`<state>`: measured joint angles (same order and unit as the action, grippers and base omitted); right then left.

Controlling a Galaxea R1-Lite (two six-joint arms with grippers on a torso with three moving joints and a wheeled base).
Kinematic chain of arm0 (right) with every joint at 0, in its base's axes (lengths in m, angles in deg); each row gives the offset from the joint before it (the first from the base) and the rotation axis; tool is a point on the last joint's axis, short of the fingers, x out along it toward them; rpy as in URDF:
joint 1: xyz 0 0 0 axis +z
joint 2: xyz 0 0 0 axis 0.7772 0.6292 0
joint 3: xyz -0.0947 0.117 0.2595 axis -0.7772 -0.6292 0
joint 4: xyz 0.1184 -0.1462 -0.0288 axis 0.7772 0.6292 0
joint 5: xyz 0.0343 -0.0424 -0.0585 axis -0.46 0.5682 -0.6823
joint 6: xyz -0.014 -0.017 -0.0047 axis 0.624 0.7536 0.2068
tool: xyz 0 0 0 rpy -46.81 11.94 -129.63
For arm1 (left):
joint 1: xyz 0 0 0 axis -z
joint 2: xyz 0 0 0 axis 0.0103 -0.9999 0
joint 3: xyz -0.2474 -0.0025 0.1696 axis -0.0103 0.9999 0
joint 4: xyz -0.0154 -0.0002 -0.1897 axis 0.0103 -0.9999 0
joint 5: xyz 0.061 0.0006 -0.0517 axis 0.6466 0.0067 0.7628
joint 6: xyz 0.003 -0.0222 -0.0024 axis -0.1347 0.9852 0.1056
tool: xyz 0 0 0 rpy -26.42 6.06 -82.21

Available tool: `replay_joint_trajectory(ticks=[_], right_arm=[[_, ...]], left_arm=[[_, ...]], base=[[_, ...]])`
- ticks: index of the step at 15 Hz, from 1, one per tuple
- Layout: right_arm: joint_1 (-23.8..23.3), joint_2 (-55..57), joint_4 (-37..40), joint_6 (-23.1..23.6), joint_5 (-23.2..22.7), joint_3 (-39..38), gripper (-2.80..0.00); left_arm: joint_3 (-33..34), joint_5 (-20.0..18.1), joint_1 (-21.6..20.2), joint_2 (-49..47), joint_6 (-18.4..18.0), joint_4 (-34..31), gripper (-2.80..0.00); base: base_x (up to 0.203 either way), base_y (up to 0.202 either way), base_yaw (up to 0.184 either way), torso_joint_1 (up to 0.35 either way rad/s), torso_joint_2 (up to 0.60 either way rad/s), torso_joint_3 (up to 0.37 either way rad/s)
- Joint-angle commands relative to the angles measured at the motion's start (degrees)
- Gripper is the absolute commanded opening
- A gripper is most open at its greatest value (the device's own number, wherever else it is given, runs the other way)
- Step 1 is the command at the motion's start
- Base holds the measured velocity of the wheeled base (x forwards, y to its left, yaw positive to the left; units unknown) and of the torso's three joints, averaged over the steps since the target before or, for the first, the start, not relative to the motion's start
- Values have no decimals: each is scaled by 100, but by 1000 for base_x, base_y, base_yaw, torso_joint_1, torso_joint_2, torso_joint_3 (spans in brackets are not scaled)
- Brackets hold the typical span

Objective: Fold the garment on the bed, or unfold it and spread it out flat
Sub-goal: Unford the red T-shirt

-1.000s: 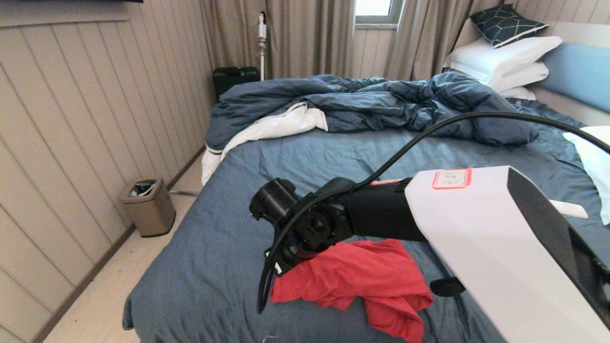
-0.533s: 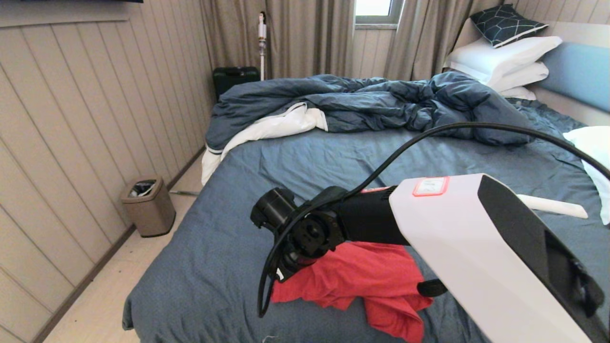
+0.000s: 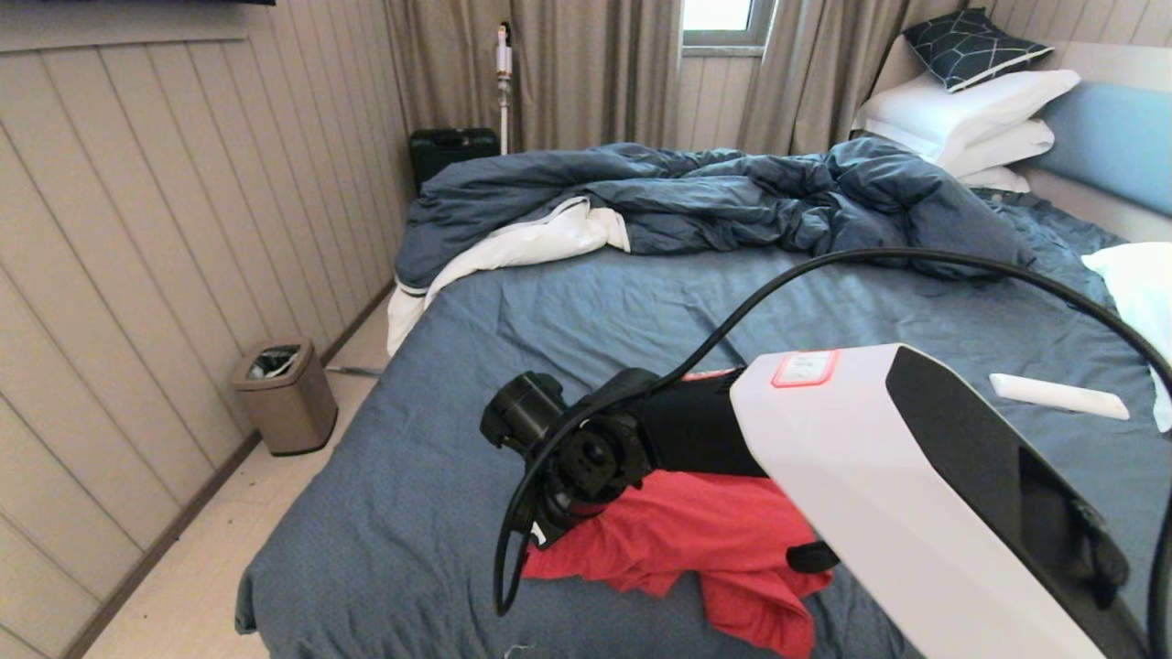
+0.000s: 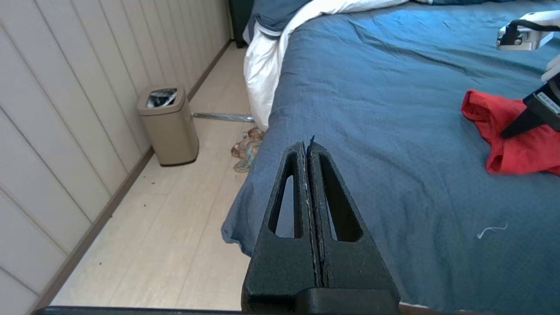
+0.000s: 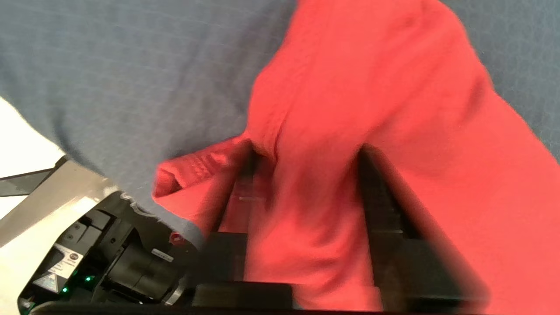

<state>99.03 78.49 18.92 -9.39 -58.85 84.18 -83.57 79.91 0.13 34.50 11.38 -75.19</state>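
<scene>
While the red garment [image 3: 696,549] lies crumpled on the blue-grey sheet of the bed [image 3: 586,311], near the foot edge closest to the robot, the right gripper [image 5: 306,175] is down in it. Seen from the right wrist, its two dark fingers [image 5: 380,197] stand apart with a thick fold of red cloth rising between them; the picture is smeared there, so whether the pads already press the fabric is hard to say, but the jaws look spread rather than closed. From the head, the right arm's white forearm crosses the lower right of the scene and hides much of the shirt, whose print cannot be seen in any view. One dark fingertip shows against the red cloth in the left wrist view.

The left gripper [image 4: 308,146] hangs off the left side of the bed, over the corner of the mattress and the pale floor, well apart from the garment. Its two black fingers are pressed together with nothing between them.

Farther up the bed, the rumpled dark blue duvet [image 3: 714,197] with its white lining is bunched across the mattress, and white pillows [image 3: 971,110] are stacked against the light blue headboard [image 3: 1112,137]. A small beige bin [image 3: 286,395] stands on the floor by the panelled wall.
</scene>
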Motion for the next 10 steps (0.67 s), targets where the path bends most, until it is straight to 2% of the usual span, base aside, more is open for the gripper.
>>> replay_joint_trajectory(ticks=[1, 6, 10], right_arm=[[6, 33, 20, -24, 5, -1, -280], [-62, -335, 55, -32, 140, -34, -280], [-438, -1136, 127, -12, 198, -164, -280]], left_arm=[[0, -1, 2, -7, 0, 3, -280], [0, -1, -6, -7, 0, 3, -280], [0, -1, 1, -7, 0, 3, -280]], base=[[0, 0, 0, 0, 0, 0], [0, 0, 0, 0, 0, 0], [0, 0, 0, 0, 0, 0]])
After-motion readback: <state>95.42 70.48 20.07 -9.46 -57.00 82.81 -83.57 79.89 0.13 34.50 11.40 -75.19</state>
